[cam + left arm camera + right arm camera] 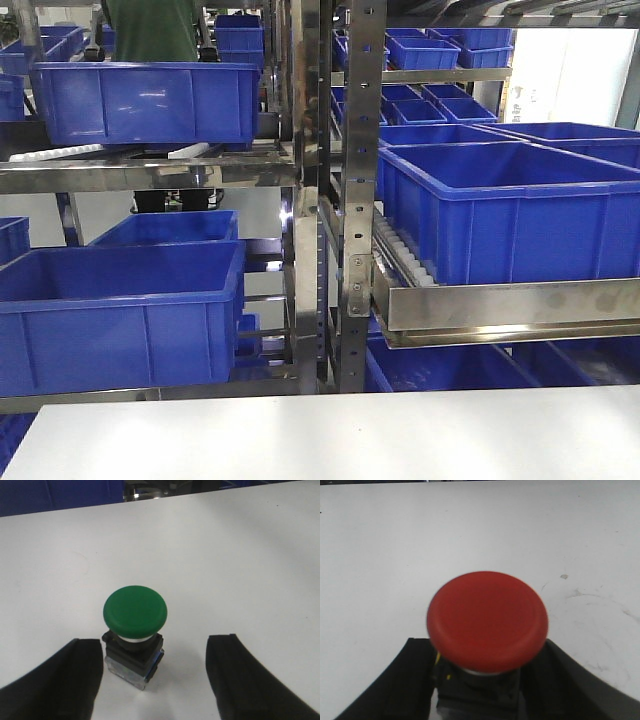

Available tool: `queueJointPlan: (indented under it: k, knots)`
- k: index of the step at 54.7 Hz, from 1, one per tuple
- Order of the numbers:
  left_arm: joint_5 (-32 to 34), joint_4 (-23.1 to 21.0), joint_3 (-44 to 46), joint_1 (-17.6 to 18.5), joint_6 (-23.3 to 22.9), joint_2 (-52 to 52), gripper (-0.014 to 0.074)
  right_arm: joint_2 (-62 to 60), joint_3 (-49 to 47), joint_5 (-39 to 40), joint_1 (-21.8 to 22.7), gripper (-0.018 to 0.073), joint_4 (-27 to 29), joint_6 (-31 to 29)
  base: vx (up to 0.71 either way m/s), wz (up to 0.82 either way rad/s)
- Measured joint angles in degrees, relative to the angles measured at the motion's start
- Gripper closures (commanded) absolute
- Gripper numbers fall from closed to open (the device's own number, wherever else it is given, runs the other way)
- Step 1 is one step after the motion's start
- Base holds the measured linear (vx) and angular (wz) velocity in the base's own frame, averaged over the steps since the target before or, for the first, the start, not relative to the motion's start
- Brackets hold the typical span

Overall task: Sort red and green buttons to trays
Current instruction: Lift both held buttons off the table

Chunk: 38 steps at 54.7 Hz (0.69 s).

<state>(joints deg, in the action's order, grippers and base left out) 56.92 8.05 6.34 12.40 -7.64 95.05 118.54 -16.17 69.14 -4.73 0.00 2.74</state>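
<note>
The green button (135, 611), a green mushroom cap on a dark blocky base, stands on the white table (210, 555) in the left wrist view. My left gripper (155, 677) is open around it, the left finger close beside the base and the right finger well apart. In the right wrist view the red button (487, 621) fills the middle, its dark base held between the black fingers of my right gripper (479, 685), which is shut on it. No trays are in view on the table. Neither gripper shows in the front view.
Beyond the white table edge (330, 400) stand steel racks (350, 200) loaded with several deep blue crates (120, 310), one large crate (510, 205) on a roller shelf at the right. A person in green (150, 30) stands behind the racks.
</note>
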Motion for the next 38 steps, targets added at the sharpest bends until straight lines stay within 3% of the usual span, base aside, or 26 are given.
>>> queueJointPlan:
  k: [10, 32, 38]
  knots:
    - [7.85, -2.69, 0.33, 0.00, 0.60, 8.00, 0.0042, 0.00, 0.00, 0.00, 0.00, 0.0567, 0.00, 0.00, 0.00, 0.00]
    - [8.11, -3.38, 7.91, 0.00, 1.36, 18.64, 0.0042, 0.00, 0.00, 0.00, 0.00, 0.0567, 0.00, 0.00, 0.00, 0.00]
    - [8.51, -3.20, 10.25, 0.00, 1.36, 19.57, 0.0080, 0.00, 0.00, 0.00, 0.00, 0.0567, 0.00, 0.00, 0.00, 0.00]
